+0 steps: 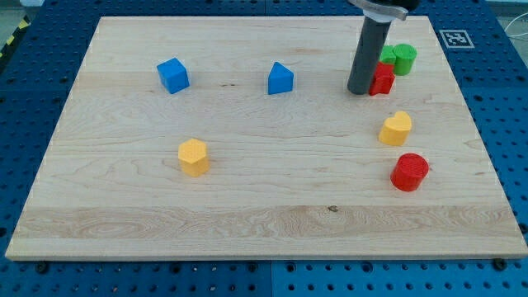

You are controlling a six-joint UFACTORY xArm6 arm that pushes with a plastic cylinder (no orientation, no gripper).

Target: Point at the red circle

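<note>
Your rod ended in my tip, which rested on the wooden board in the upper right of the frame. It was a plain rod with nothing to open or close, and it held nothing. The rod's upper part was cut off by the frame's top edge.

Just to the right of my tip sat a small red block, touching or nearly touching the rod; its left side was hidden behind the rod, so you could not make out its shape. Behind it, toward the top right, stood two green blocks: a green cylinder and another green block, mostly covered by the red one and the rod.

The red circle lay well apart from my tip, at the lower right of the frame. It was a short cylinder standing upright with its round face up, so no long axis showed across the board. A yellow block sat between it and the tip.

Farther left you had a blue block at top centre, a blue cube at upper left, and a yellow hexagonal block left of centre.
</note>
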